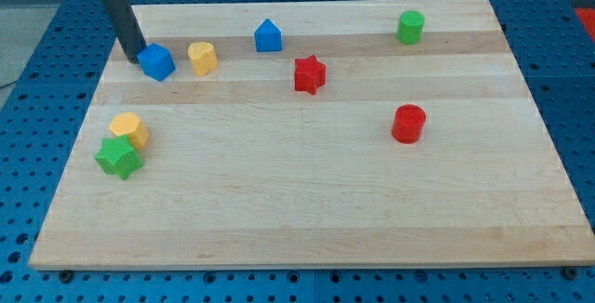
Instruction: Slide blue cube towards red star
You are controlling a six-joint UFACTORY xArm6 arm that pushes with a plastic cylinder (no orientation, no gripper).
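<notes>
The blue cube (157, 61) lies near the board's top left. My tip (136, 57) is at the cube's left side, touching or nearly touching it. The red star (310, 74) lies to the right of the cube, near the board's upper middle. A yellow block (202, 58) sits just right of the blue cube, between it and the red star.
A blue house-shaped block (268, 36) lies above the line to the star. A green cylinder (411, 26) is at the top right, a red cylinder (408, 124) at mid right. A yellow block (128, 129) and green star (118, 158) touch at the left edge of the wooden board (307, 210).
</notes>
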